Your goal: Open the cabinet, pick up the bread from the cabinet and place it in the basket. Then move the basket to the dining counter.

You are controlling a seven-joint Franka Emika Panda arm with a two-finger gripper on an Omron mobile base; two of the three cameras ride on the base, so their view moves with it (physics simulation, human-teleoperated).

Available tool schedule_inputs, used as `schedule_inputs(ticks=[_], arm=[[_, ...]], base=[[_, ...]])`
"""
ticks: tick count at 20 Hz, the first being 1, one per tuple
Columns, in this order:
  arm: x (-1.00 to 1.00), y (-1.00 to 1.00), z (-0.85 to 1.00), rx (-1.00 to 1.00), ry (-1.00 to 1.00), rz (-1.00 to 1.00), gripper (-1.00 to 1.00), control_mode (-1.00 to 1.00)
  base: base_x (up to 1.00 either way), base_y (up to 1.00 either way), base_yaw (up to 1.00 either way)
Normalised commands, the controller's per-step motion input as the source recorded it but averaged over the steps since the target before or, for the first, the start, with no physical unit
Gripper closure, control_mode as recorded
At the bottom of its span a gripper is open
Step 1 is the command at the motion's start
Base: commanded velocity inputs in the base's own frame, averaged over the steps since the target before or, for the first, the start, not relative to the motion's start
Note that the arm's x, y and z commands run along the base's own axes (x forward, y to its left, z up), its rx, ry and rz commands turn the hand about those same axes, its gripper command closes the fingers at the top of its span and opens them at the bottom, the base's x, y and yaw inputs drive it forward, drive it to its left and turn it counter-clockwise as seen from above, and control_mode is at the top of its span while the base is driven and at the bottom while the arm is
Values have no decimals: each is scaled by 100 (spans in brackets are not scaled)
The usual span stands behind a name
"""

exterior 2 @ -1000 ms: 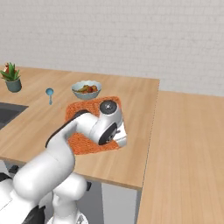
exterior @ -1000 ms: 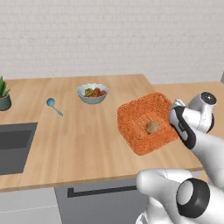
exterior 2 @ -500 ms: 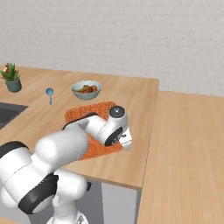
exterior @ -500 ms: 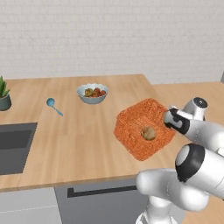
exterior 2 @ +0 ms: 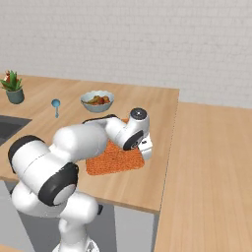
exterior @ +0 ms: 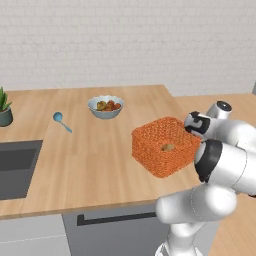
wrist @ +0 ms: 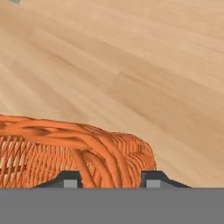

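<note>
The basket (exterior: 162, 146) rests on the dining counter (exterior: 95, 160), near its right end, with the bread (exterior: 168, 147) visible inside it as a small golden-brown spot among the weave. The bread-in-basket stage therefore reads as complete, and the basket is already on the counter that carries the sunken sink (exterior: 15, 167), the bowl (exterior: 105, 106) and the spoon (exterior: 61, 120). The gripper (wrist: 111, 179) sits at the basket's right side; in the hand view its two fingertips (wrist: 70, 179) stand spread on either side of the wicker rim, pinching it or about to release it. Whether the pads press the rim cannot be told. The basket appears level in the left base view. Judged from this, what remains is at most final placement: settle the basket flat, release the rim and withdraw the arm clear.
</note>
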Motion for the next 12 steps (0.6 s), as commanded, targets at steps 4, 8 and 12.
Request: schedule_inputs(ticks=[4,8,12], arm=[[-8,14,19,0,-12,-1,-100,-100],[-29,16,37,0,-17,-1,-100,-100],[-66,14,57,0,-19,-3,-100,-100]], base=[[0,0,0],[0,0,0],[0,0,0]])
